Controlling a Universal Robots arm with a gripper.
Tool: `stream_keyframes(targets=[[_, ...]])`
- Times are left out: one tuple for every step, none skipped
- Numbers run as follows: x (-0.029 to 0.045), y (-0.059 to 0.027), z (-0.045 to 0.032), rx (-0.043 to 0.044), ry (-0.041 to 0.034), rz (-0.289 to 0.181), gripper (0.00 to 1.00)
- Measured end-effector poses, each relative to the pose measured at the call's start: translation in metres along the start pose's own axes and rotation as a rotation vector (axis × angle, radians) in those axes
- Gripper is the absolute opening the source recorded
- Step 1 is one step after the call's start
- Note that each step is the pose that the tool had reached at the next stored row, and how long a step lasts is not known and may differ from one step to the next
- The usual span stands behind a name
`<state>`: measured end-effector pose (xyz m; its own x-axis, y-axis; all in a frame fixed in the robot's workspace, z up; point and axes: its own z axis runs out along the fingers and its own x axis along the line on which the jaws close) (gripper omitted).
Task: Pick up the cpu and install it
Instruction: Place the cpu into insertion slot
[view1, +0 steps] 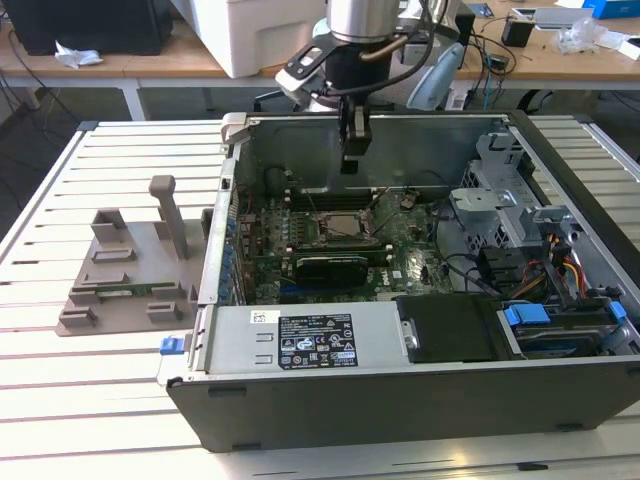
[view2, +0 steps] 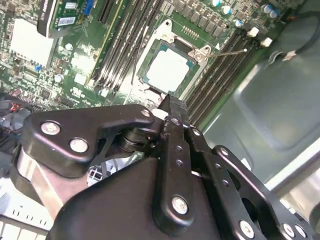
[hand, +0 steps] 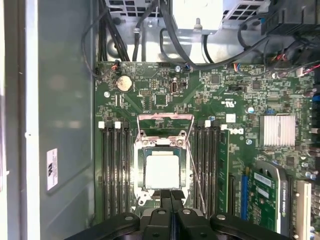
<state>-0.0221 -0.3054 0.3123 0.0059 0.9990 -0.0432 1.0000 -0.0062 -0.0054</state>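
We are hovering over the slatted desk (view1: 100, 380), where an open computer case (view1: 400, 380) is lying on its side, its motherboard (hand: 240, 100) facing up. Our claw (hand: 170, 193) is hanging closed and empty. The cpu (hand: 161, 171) is sitting flat in its socket (hand: 141, 147) just beneath; we judge a plumb, centred, gentle approach is suiting it best, lest the chip tilt.

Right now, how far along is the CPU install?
Looks mostly done: the cpu lies flat inside the socket on the motherboard, seen in both wrist views. In hand: nothing; the gripper hovers above the socket's edge, shut and empty. Left: the retention frame appears raised and its wire lever unlatched, so clamping seems not yet done.
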Motion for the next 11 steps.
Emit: stream_keyframes(targets=[[-0.0001,0.0000,-0.0023,0.0001,0.0017,0.000,0.11],[-0.0001,0.0000,-0.0027,0.0000,0.0029,0.000,0.11],[-0.0001,0.0000,-0.0027,-0.0001,0.0041,0.000,0.11],[-0.0001,0.0001,-0.0028,0.0000,0.0040,0.000,0.11],[-0.0001,0.0000,-0.0028,0.0001,0.0040,0.000,0.11],[-0.0001,0.0001,-0.0028,0.0001,0.0041,0.000,0.11],[-0.0001,0.0000,-0.0028,0.0001,0.0041,0.000,0.11],[-0.0001,0.0001,-0.0028,0.0001,0.0042,0.000,0.11],[-0.0001,0.0001,-0.0028,0.0001,0.0042,0.000,0.11],[-0.0001,0.0000,-0.0028,0.0001,0.0042,0.000,0.11],[-0.0001,0.0000,-0.0028,0.0001,0.0043,0.000,0.11]])
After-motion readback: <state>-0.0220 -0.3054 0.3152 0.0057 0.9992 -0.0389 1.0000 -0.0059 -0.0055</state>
